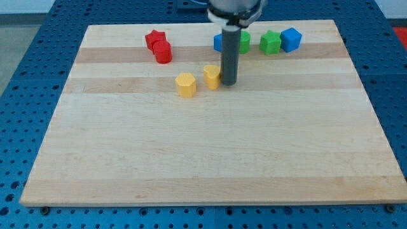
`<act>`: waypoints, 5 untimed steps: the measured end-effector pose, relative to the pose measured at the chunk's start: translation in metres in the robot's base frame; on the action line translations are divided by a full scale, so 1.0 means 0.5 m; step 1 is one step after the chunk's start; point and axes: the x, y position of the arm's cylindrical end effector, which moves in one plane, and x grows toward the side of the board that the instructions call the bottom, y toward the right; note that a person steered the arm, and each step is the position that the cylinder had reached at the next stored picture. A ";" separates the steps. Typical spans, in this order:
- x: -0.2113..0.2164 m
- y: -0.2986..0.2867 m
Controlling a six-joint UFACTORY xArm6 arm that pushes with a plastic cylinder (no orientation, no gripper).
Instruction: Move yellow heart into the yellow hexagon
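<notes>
my tip (229, 83) touching yellow heart (212, 76) on its right | yellow hexagon (186, 84) just left of heart | small gap between them

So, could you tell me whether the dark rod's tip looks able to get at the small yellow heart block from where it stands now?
Probably yes: my tip sits right against the yellow heart block on the view's right side, nothing between them, and the yellow hexagon block lies just beyond on the view's left.
</notes>
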 end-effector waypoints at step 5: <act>-0.090 0.066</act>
